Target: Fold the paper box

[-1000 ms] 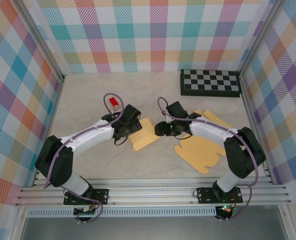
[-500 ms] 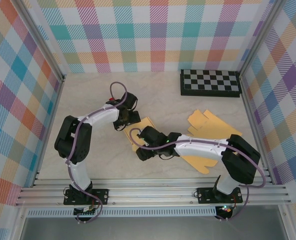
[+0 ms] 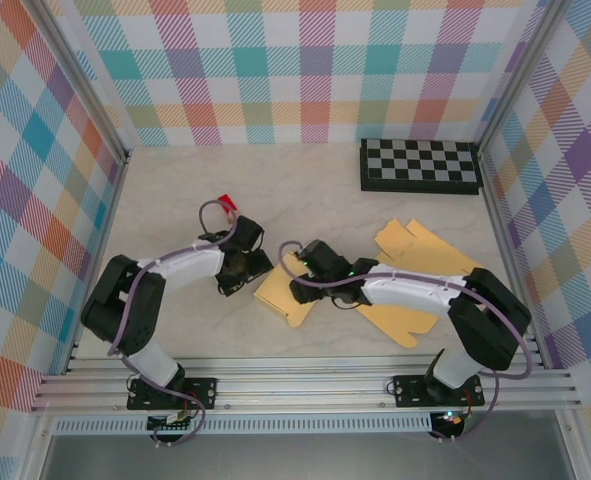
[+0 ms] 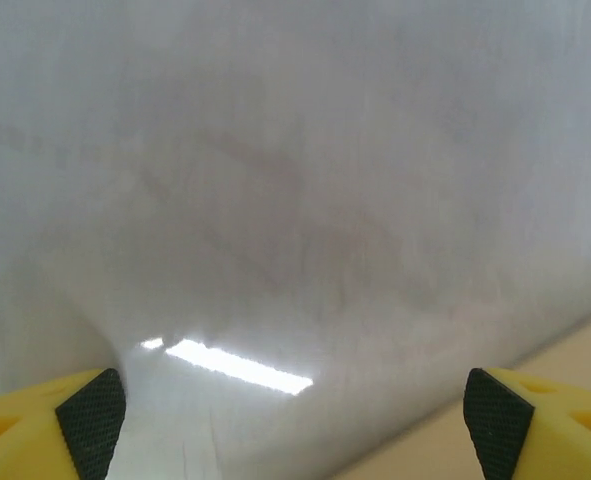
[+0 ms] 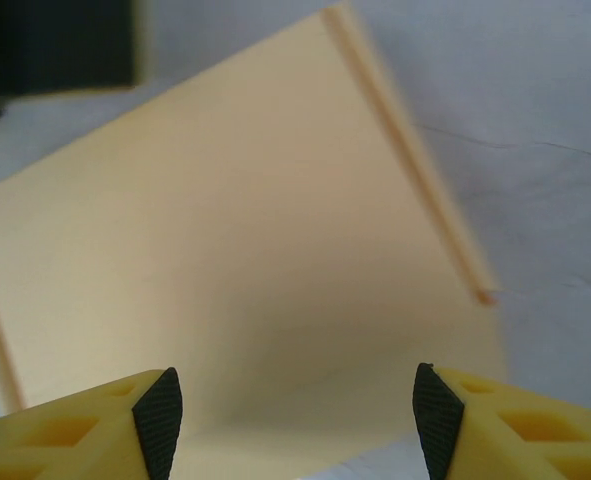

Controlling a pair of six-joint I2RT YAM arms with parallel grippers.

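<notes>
The paper box (image 3: 280, 292) is a tan, partly folded piece lying flat on the table at mid-left. In the right wrist view its broad panel (image 5: 235, 240) has a raised fold along its right edge. My right gripper (image 3: 305, 278) hovers low over the box's right side; in its wrist view the right gripper (image 5: 295, 412) is open, with the panel's near edge between the fingertips. My left gripper (image 3: 245, 268) sits just left of the box. It (image 4: 295, 420) is wide open over bare table, with a tan corner of the box (image 4: 565, 410) at lower right.
Flat tan cardboard blanks (image 3: 415, 300) lie under and beside the right forearm. A checkerboard (image 3: 420, 165) sits at the back right and a small red object (image 3: 225, 205) behind the left arm. Plaid walls enclose the table.
The box has slid nearer and turned. My right gripper went left to its near side, then back up to its right edge. The left gripper moved back, then nearer.
</notes>
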